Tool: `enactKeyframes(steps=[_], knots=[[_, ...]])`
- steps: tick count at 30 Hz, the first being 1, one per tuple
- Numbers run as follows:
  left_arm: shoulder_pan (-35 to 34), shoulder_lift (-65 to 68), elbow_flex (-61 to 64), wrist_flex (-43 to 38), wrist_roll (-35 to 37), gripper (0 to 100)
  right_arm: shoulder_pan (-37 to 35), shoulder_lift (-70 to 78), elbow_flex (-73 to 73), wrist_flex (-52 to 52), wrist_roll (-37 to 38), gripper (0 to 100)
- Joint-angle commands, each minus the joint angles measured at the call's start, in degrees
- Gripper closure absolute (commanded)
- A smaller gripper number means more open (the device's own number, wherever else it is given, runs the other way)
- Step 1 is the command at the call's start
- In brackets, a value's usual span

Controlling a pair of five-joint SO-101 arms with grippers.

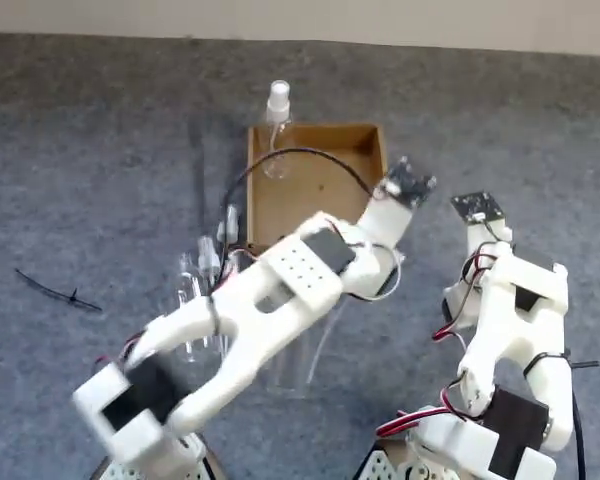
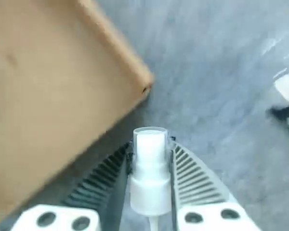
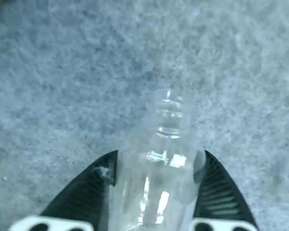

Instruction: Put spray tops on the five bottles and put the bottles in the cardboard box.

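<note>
I find the floor of the open brown cardboard box mostly bare. A black cable arcs over it, and a clear white-topped bottle sits at its far left corner. My white left arm bars the near wall, and its left gripper clamps a white spray top off the right corner. In front of the box and toward its near left, clear plastic bottles crowd the grey carpet. To the right, open carpet runs to my right gripper and its clear uncapped bottle.

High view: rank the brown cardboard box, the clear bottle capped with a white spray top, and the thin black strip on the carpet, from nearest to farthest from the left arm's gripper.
1. Brown cardboard box: right beside the left gripper.
2. Clear bottle with white spray top: at the box's far edge.
3. Thin black strip: far off, toward the picture's left side.
</note>
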Motion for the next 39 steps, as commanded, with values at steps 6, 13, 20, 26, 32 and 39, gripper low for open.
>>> enactKeyframes(steps=[6, 13, 20, 26, 32, 39], knots=[[-10.51, -32.57, -1.63, 0.35, 5.89, 100, -1.71, -0.92, -3.12, 1.19, 0.44, 84.2], [-23.43, -52.70, -1.10, 3.43, -1.32, 100, -2.42, -1.01, -3.47, 3.82, -2.29, 84.1], [-40.92, -57.54, -0.66, 23.03, -9.41, 99, -3.91, -3.03, -8.22, 10.77, -8.00, 63.2], [-45.58, -57.89, 13.41, 25.14, -14.95, 99, -4.70, -3.56, -10.51, 17.36, -8.79, 60.1], [-45.58, -58.15, 24.04, 24.62, -17.67, 99, -6.81, -3.38, -13.58, 17.80, -14.33, 60.2], [-45.67, -58.15, 33.45, 18.99, -17.76, 99, -7.78, -2.86, -12.70, 12.53, -14.51, 61.8]])
